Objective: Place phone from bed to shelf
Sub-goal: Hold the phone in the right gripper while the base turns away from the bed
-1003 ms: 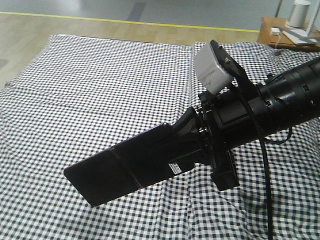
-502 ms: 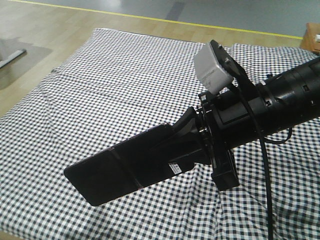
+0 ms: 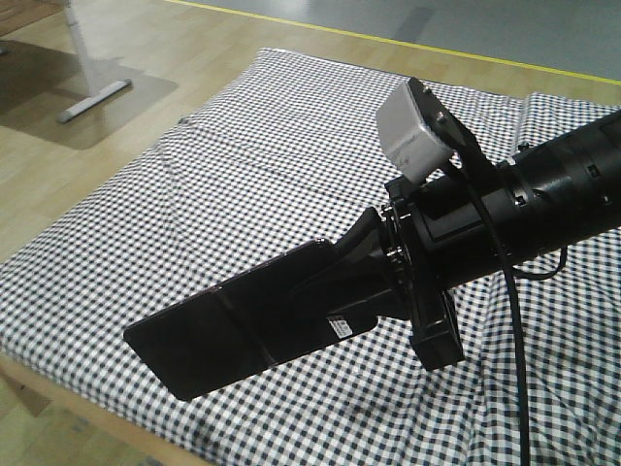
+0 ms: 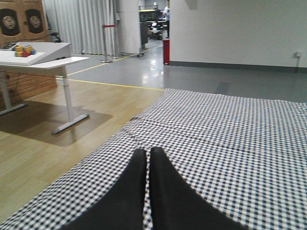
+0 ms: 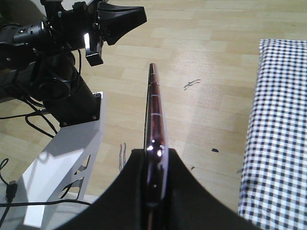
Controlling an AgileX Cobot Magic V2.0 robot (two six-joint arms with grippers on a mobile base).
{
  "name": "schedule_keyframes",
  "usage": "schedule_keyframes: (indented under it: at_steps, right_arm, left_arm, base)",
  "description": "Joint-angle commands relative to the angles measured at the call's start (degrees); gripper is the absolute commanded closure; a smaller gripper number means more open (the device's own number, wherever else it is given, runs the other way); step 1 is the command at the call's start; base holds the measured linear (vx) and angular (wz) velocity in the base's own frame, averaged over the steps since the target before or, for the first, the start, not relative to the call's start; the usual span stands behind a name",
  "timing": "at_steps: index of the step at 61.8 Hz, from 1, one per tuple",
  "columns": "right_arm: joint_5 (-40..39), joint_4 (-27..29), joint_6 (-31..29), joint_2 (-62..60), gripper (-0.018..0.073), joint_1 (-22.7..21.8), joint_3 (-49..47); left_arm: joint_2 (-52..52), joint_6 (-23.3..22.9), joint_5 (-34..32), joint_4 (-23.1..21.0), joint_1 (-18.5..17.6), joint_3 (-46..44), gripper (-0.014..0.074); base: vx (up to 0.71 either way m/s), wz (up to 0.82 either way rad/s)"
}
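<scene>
Above bed point(image 3: 243, 155), near its edge, right gripper point(image 3: 361, 277) holding phone point(image 3: 238, 325) aloft, jaws clamping on one end, rest of phone sticking out, touching no cloth. Left gripper point(image 4: 147, 158) hovering over bed, jaws pressing together, gripping nothing.

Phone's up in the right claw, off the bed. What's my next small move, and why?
Probably hold the right claw shut and turn to bring the shelf into view; no camera shows it. The phone is pinched at one end, clear above the bed, so the lift looks done and only the carry is left.
</scene>
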Motion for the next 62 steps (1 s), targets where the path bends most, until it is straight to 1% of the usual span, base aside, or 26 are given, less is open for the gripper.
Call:
schedule_keyframes:
  at_steps: [1, 34, 62]
  right_arm:
    - [3.7, 5.0, -0.1, -2.0, 0.0561, 0.0, -1.3]
    - [3.7, 5.0, -0.1, -2.0, 0.0561, 0.0, -1.3]
    - [3.7, 5.0, -0.1, -2.0, 0.0561, 0.0, -1.3]
  left_arm:
    - [-0.4, -0.5, -4.1, -0.6, 0.2, -1.4, 0.0595]
    - [-0.4, -0.5, -4.1, -0.6, 0.2, -1.4, 0.0595]
    - [-0.4, -0.5, -4.1, -0.6, 0.2, -1.4, 0.0595]
  base:
    - [-0.08, 0.30]
    - [-0.09, 0.34]
    - [-0.11, 0.44]
